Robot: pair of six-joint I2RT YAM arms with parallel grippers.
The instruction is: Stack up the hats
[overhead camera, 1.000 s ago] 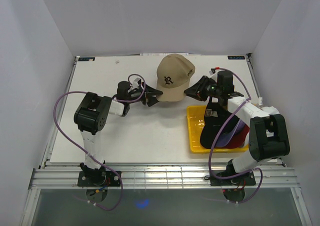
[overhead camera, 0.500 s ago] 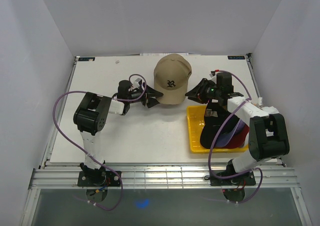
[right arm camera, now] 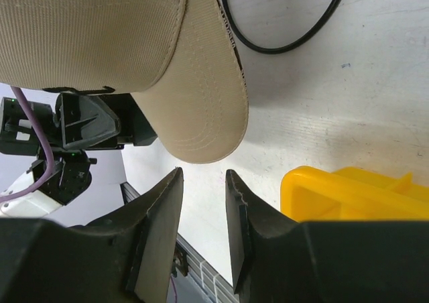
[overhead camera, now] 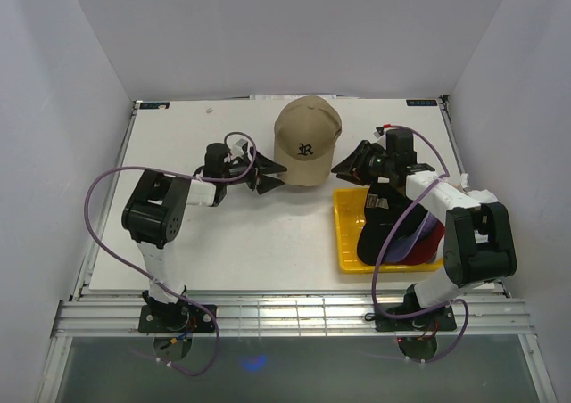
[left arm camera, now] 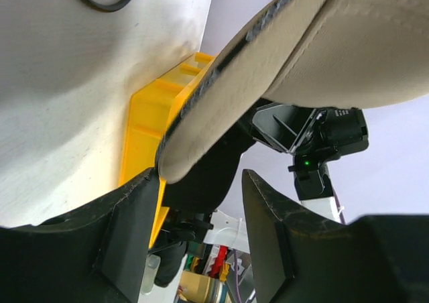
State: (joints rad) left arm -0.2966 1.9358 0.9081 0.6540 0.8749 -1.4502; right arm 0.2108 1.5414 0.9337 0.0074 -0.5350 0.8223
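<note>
A tan hat (overhead camera: 306, 142) with a dark letter logo stands at the back middle of the table, brim toward the near edge. My left gripper (overhead camera: 273, 171) is just left of the brim, open; in its wrist view the brim tip (left arm camera: 175, 167) hangs at the mouth of the left gripper (left arm camera: 201, 186), ungripped. My right gripper (overhead camera: 343, 166) sits just right of the hat. The right wrist view shows the brim (right arm camera: 204, 108) above the right gripper (right arm camera: 203, 177), whose jaws stand a little apart with nothing between. Black (overhead camera: 384, 214), purple (overhead camera: 403, 242) and red (overhead camera: 434, 236) hats are piled in the tray.
The yellow tray (overhead camera: 346, 234) stands at the right front, under my right arm. A black wire loop (right arm camera: 288, 43) lies on the table under the tan hat. White walls close in the table on three sides.
The tan hat has turned so its logo and brim face the near edge, and has since stayed put. My left gripper has opened wider and drawn back slightly left. The right gripper barely moved.
</note>
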